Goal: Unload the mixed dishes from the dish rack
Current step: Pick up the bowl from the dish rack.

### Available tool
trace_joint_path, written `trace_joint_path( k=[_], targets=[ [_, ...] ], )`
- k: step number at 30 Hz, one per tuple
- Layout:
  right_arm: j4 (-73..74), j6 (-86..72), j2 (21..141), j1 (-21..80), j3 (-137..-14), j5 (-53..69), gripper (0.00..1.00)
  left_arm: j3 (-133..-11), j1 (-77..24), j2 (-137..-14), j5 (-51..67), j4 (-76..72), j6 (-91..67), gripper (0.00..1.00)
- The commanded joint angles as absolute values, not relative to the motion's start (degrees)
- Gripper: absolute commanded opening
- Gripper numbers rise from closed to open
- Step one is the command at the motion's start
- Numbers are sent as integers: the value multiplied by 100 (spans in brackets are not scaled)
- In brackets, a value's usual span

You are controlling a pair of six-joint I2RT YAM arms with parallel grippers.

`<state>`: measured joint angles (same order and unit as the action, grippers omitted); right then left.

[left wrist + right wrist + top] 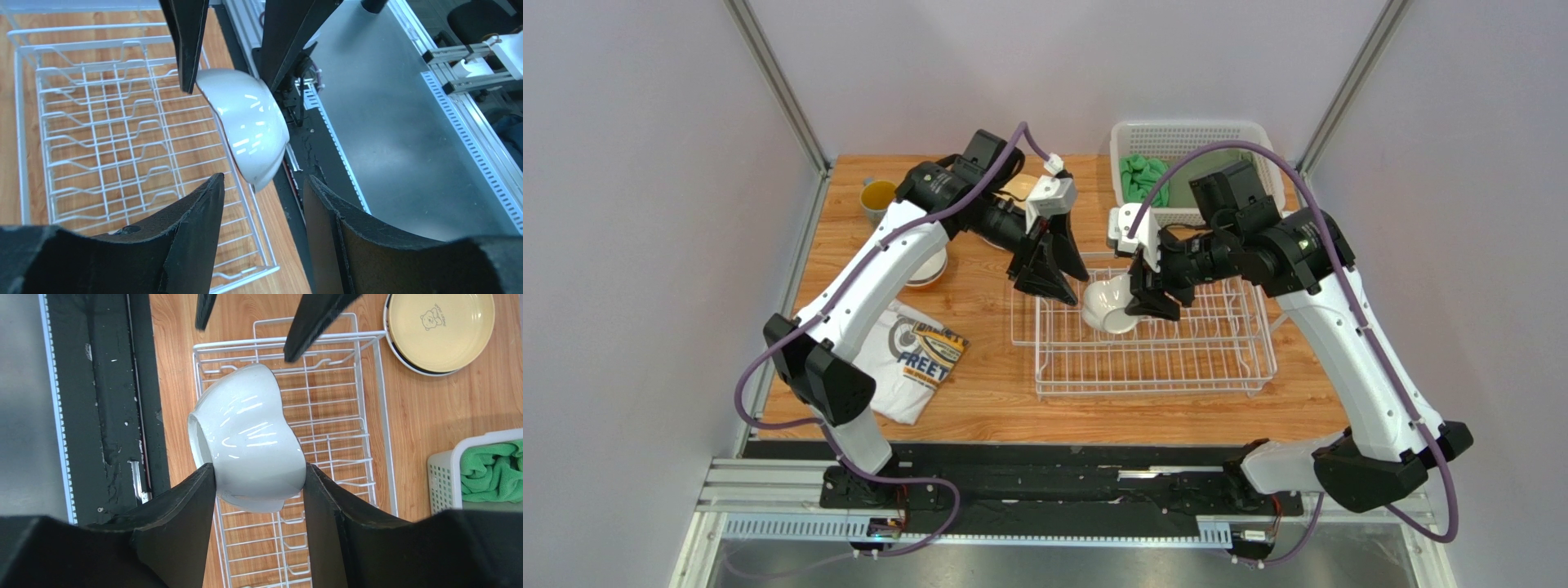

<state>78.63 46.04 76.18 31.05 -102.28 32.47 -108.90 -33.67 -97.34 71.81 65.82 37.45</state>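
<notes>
My right gripper [258, 481] pinches the small white bowl [245, 432], held over the dish rack [1155, 390]'s left end. My left gripper [261, 193] faces it, fingers spread. I judge this a handover: left must close on the bowl, then right lets go.

top: high, looking down | wrists: close, facing each other | shared: white bowl [251, 435], dish rack [1161, 355]
</notes>
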Motion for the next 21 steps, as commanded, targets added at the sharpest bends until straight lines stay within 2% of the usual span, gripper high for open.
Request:
trace_joint_path(
  k=[1, 9, 21],
  targets=[
    [8455, 4360, 7462, 3217, -10494, 3480, 0, -11241, -3550, -9940, 7541, 6715, 4175, 59],
    [8341, 4271, 7409, 3366, -10424, 3472, 0, -11224, -3735, -10028, 7550, 6776, 4166, 57],
    [8095, 4175, 7409, 3551, -10239, 3147, 0, -10960, -4096, -9905, 7568, 6768, 3955, 41]
  ],
)
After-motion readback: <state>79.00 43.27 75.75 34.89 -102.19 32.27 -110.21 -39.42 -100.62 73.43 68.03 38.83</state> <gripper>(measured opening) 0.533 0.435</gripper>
